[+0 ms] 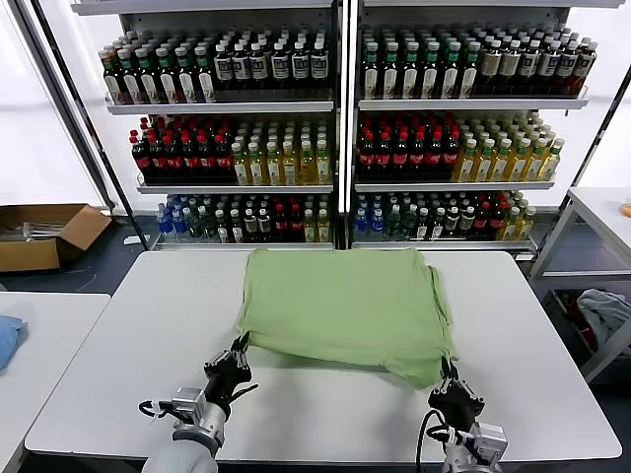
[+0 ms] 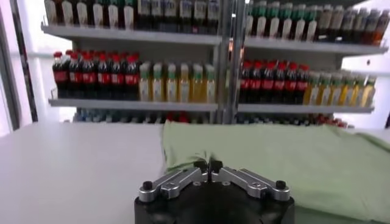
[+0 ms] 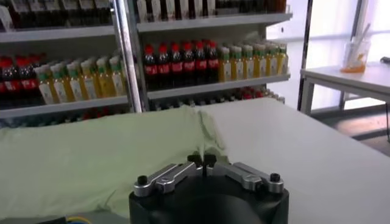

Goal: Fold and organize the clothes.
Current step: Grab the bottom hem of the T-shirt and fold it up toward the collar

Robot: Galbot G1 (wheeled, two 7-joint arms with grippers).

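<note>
Item 1, the polo shirt (image 1: 345,305): light green, plain side up, spread across the far middle of the white table (image 1: 128,394). I read its near hem as lifted slightly at both corners, since the cloth pulls into a point at each gripper while the far part lies flat.

Item 2, left gripper (image 1: 237,357): at the shirt's near left corner, jaws pinched together on the hem. In the left wrist view the left fingertips (image 2: 201,165) meet with green fabric caught between them.

Item 3, right gripper (image 1: 449,379): at the near right corner, likewise clamped on the hem. The right fingertips (image 3: 196,160) are closed, with the cloth bunching where they bite.

Item 4, reason for the hold: I have both near corners taken at once so the hem can travel as one straight edge (a single-corner pull would skew the fold). My judgement is that the fold itself is not yet made; the shirt is one open layer.

Item 5, surroundings: drink shelves (image 1: 335,108) behind the table, a cardboard box (image 1: 44,235) on the floor to the left, a blue cloth (image 1: 8,337) on the side table, a grey-blue heap (image 1: 606,313) to the right. None are part of the work.

Item 6, risk: a thin pinch may slip as the hem rises.
</note>
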